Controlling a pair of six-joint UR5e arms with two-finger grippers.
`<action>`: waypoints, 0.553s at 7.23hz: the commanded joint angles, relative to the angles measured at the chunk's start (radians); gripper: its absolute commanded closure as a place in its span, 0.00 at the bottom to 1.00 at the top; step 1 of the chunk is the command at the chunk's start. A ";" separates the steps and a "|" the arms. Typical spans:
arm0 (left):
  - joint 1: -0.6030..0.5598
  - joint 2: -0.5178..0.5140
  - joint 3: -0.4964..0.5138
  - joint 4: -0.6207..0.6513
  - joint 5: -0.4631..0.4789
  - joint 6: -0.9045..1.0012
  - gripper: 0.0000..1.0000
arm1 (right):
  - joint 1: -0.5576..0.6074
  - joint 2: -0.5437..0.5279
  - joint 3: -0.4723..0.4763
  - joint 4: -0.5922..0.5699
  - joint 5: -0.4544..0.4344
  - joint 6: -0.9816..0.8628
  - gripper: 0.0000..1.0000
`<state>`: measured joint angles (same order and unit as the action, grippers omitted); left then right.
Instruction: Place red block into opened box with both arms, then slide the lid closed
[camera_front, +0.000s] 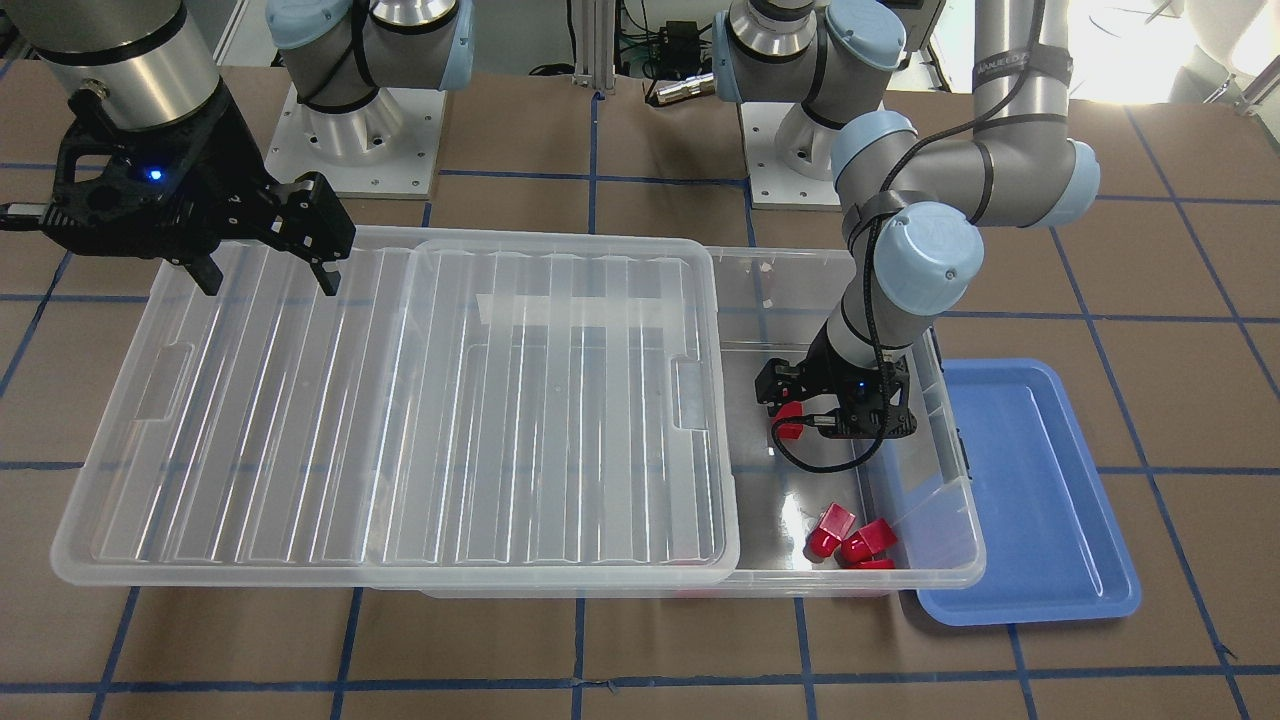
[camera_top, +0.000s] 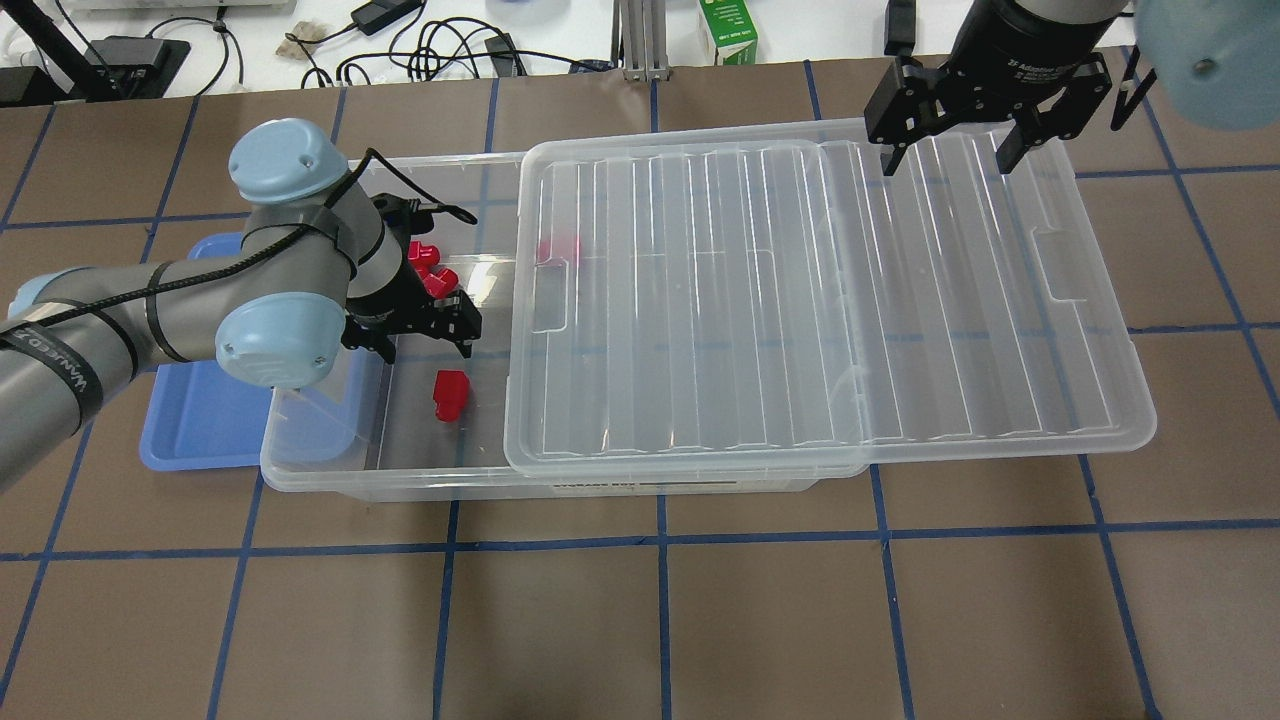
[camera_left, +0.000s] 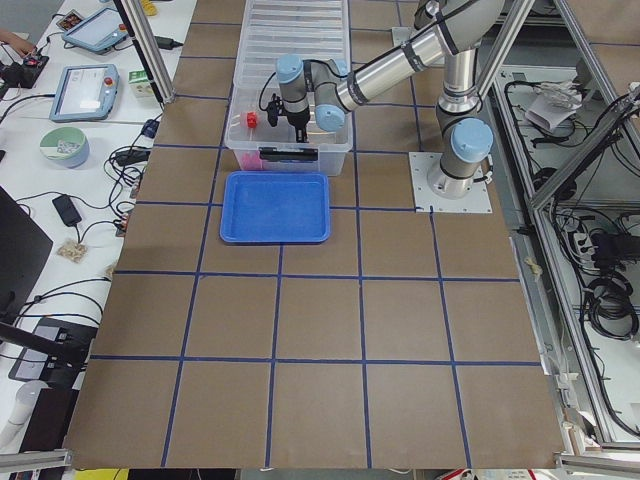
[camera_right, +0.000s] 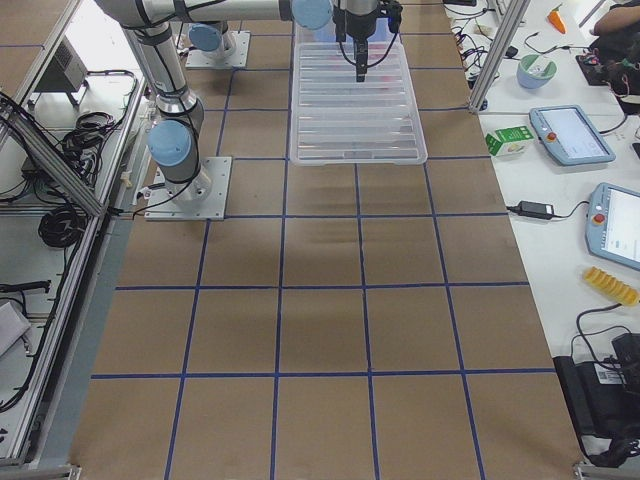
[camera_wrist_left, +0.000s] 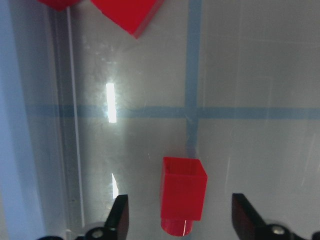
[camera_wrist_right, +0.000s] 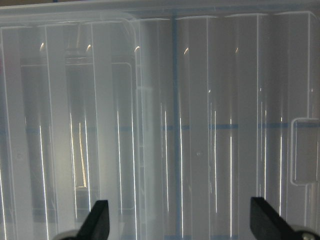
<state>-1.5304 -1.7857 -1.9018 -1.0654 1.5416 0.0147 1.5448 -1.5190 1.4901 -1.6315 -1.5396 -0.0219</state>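
Observation:
The red block lies on the floor of the box, in its uncovered end. My left gripper hangs just above it, open, with a gap between each finger and the block. In the overhead view the red block sits just nearer than the left gripper. The ribbed lid covers most of the box and juts out past its other end. My right gripper is open above the lid's far long edge, holding nothing. In the right wrist view the right gripper has only the lid below it.
A bunch of like red pieces lies at the far side of the box's open end, and another red piece shows through the lid. A blue tray lies on the table against that end of the box.

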 joint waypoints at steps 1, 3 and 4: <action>-0.002 0.090 0.196 -0.303 0.005 -0.002 0.00 | -0.142 0.003 0.002 -0.016 -0.014 -0.201 0.00; -0.004 0.147 0.335 -0.457 0.005 -0.002 0.00 | -0.367 0.000 0.034 -0.014 -0.004 -0.438 0.00; -0.004 0.181 0.352 -0.461 0.005 -0.002 0.00 | -0.424 0.008 0.094 -0.031 -0.010 -0.479 0.03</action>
<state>-1.5336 -1.6460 -1.5963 -1.4826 1.5460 0.0120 1.2151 -1.5161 1.5297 -1.6494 -1.5464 -0.4050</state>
